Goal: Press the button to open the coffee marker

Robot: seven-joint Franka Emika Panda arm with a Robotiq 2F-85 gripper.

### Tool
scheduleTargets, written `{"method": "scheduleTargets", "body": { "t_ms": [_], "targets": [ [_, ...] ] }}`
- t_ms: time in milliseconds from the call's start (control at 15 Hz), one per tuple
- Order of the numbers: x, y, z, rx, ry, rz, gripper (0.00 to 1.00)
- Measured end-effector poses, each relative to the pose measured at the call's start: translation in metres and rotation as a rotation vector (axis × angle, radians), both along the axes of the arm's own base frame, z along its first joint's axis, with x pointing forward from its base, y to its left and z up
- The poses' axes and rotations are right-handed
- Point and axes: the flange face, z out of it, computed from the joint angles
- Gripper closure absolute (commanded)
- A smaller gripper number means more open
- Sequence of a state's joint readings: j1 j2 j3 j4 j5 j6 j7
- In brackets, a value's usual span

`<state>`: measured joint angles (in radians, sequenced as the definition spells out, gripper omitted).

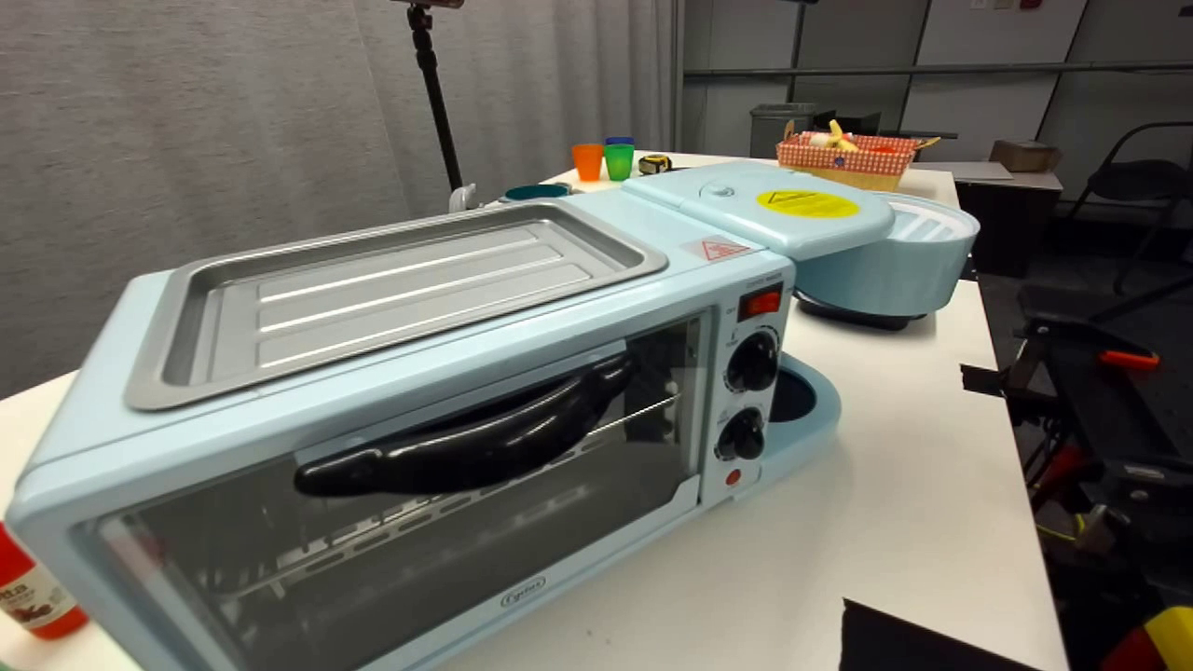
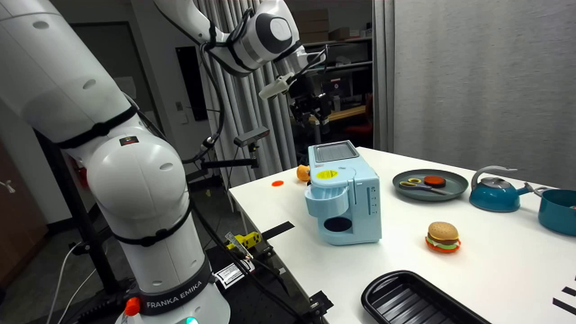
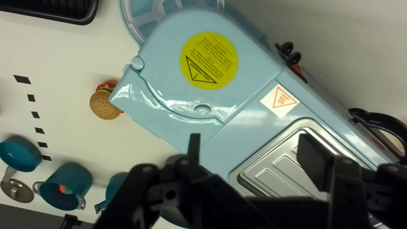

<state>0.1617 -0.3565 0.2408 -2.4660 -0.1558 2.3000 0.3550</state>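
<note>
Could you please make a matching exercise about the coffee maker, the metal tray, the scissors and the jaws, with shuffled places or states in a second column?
1. coffee maker
2. metal tray
3. scissors
4. jaws

A. lying in the round pan
B. standing apart, holding nothing
C. yellow round label on its top
D. resting on top of the glass-doored oven

Pairs: 1-C; 2-D; 3-A; 4-B
</note>
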Motion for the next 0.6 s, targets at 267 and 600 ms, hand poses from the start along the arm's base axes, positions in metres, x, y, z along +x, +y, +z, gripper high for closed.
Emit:
{"method": "scheduleTargets", "body": {
  "t_ms": [267, 600],
  "targets": [
    [-0.0020, 0.0039, 0.0006, -0.013, -0.011, -0.005, 0.00],
    [-0.0062, 0.0072, 0.0045, -0.019, -0.032, -0.027, 0.00]
  ]
}}
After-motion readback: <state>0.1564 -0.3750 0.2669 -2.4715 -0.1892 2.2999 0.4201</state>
